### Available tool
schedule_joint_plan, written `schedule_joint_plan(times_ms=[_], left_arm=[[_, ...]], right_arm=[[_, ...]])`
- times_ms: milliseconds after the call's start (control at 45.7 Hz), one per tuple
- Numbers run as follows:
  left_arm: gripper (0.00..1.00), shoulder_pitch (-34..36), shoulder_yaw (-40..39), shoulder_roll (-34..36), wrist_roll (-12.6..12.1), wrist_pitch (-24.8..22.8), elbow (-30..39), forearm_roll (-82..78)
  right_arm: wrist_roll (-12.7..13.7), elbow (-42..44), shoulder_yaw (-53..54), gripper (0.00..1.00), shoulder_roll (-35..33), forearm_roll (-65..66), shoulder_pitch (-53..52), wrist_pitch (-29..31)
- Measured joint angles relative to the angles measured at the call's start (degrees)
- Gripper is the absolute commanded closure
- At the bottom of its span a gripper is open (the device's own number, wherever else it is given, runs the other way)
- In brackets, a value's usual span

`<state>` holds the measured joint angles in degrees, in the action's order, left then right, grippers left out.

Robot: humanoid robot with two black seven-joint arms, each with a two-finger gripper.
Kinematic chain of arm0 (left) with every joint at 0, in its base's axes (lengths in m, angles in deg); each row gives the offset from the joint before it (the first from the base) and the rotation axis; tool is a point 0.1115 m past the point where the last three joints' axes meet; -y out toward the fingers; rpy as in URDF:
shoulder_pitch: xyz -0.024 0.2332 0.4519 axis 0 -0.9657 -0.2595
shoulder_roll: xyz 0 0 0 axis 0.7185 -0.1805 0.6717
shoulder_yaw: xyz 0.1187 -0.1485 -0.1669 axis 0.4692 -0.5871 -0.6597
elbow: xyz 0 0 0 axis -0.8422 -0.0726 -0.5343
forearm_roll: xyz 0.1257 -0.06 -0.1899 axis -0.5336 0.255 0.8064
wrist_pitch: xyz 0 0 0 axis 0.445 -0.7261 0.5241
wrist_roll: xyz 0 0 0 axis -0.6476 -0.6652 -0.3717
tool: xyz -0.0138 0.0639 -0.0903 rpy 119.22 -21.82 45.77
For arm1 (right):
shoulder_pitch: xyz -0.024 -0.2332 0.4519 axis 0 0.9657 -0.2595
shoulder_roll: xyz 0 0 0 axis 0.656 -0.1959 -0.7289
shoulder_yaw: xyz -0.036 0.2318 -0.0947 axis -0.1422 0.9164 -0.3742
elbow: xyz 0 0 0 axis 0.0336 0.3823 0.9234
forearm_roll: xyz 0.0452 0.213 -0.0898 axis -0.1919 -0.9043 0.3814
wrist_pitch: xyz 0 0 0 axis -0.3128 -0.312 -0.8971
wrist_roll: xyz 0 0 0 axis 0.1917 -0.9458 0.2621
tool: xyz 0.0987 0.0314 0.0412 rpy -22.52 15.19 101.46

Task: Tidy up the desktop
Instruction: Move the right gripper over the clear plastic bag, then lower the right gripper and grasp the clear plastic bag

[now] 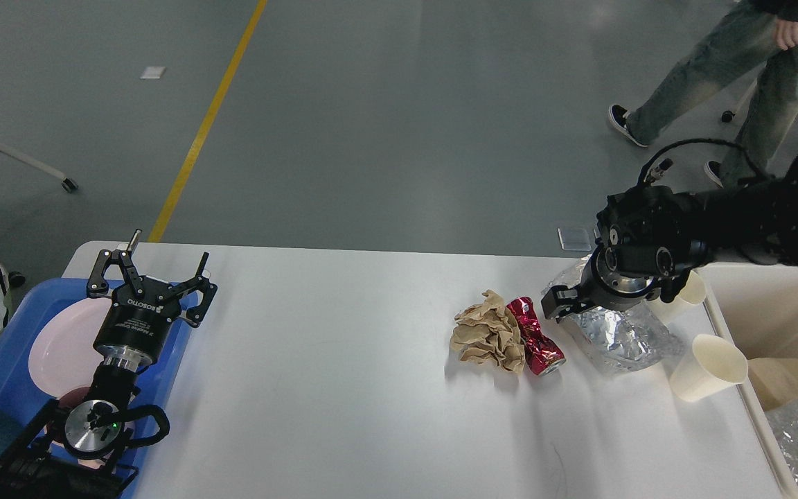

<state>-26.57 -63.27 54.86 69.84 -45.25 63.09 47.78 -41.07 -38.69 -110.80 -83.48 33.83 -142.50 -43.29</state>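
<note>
The white table fills the lower frame. At lower left a blue tray holds one pink plate; the left pincer hangs above it, fingers apart. At lower right a cream bin holds foil and brown paper. On the table right of centre lie one foil bag, two paper cups, one crumpled brown paper and one crushed red can. The right pincer sits over the bag; its opening cannot be told.

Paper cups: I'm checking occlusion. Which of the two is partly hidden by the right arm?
The far cup, behind the right gripper; the near cup shows fully.
</note>
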Motion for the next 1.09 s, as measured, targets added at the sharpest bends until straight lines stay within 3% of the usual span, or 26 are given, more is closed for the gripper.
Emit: schedule_joint_plan(times_ms=[66,153,350,918,1006,1093], left_arm=[[0.04,0.0,0.0,0.0,0.0,0.0,0.0,0.0],[0.04,0.0,0.0,0.0,0.0,0.0,0.0,0.0],[0.04,0.0,0.0,0.01,0.0,-0.08,0.0,0.0],[0.03,-0.01,0.0,0.01,0.0,-0.09,0.0,0.0],[0.04,-0.01,0.0,0.01,0.0,-0.09,0.0,0.0],[0.04,-0.01,0.0,0.01,0.0,-0.09,0.0,0.0]], right_arm=[[-2.57,3.65,-0.05,0.01,1.37,4.32,3.75,-0.75],[-3.62,10.54,-0.23,0.01,3.32,11.4,10.59,-1.32],[-3.64,20.34,-1.31,0.01,4.33,15.68,18.22,-1.6],[-1.81,26.99,-1.64,0.01,4.43,15.99,26.45,-5.3],[-1.6,27.0,-1.41,0.16,4.43,15.69,26.89,-5.67],[-1.41,27.02,-1.19,0.44,4.43,15.36,27.17,-5.79]])
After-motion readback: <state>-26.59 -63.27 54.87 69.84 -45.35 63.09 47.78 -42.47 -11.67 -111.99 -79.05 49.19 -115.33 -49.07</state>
